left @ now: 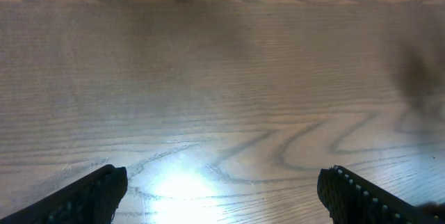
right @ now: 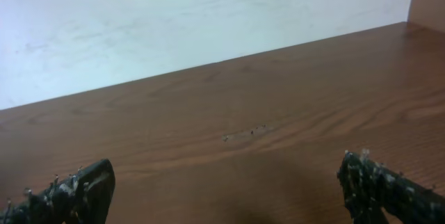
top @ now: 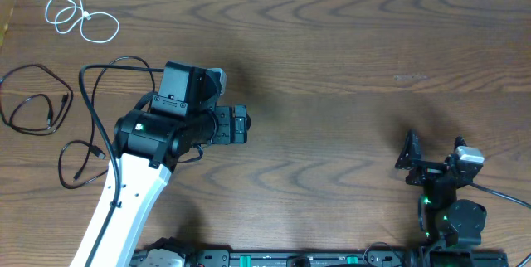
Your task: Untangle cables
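Observation:
Three cables lie apart at the table's left side in the overhead view. The white cable (top: 79,16) is coiled at the far left corner. One black cable (top: 33,101) is looped at the left edge. The other black cable (top: 86,101) curves from beside the left arm down to a loop near its base. My left gripper (top: 242,124) is open and empty over bare wood, right of the cables; its wrist view (left: 222,189) shows only wood between the fingers. My right gripper (top: 435,149) is open and empty at the front right, with only bare table and the white wall in its wrist view (right: 226,189).
The wooden table (top: 332,68) ends at a white wall along the far side. The left arm's white link (top: 124,209) reaches in from the front edge, close to the second black cable's lower loop.

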{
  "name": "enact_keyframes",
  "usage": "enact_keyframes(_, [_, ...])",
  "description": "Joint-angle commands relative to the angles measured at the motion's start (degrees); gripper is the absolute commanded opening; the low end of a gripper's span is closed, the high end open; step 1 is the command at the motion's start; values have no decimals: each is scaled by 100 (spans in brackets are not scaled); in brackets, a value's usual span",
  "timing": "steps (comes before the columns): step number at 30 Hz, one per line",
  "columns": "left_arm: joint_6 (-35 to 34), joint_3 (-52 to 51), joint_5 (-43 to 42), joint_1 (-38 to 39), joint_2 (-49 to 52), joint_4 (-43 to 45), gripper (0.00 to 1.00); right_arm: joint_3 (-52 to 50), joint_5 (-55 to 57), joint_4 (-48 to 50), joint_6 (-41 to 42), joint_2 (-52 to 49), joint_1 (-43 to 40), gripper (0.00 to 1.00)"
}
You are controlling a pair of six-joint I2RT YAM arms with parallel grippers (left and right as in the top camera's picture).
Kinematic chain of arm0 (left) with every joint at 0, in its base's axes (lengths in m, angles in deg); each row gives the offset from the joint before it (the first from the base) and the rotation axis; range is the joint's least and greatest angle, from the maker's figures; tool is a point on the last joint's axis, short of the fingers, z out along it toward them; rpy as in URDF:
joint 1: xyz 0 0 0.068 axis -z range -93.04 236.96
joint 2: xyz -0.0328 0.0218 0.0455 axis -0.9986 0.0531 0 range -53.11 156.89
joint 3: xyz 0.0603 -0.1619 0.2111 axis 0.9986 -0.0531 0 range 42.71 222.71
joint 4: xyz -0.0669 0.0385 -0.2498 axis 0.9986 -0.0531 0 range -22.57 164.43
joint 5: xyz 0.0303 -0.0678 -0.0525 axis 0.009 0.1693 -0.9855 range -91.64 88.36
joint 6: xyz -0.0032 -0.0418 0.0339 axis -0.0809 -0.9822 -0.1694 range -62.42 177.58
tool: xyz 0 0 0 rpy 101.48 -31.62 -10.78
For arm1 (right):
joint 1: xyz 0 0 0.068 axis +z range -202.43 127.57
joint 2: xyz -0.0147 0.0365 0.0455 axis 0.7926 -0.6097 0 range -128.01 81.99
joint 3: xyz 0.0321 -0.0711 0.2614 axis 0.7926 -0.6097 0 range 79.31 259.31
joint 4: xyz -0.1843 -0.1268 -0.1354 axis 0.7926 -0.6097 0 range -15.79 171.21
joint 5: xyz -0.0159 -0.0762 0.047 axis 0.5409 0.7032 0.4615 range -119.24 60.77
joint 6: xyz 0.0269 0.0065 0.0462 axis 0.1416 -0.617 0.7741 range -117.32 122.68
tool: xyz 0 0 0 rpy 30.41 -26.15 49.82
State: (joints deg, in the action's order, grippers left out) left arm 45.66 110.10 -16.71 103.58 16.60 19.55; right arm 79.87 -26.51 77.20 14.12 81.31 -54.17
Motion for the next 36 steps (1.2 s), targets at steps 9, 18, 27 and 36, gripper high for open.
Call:
enact_keyframes(9, [74, -22, 37, 13, 7, 4, 93, -26, -181, -46, -748, 37, 98, 99])
enact_keyframes(18, [74, -22, 37, 13, 7, 4, 93, -26, -92, -37, -1056, 37, 258, 99])
enact_keyframes(27, [74, -22, 37, 13, 7, 4, 93, -26, -92, -46, -1539, 37, 361, 99])
enact_keyframes(36, [74, -22, 37, 13, 7, 4, 93, -26, -116, -48, -1360, 37, 254, 99])
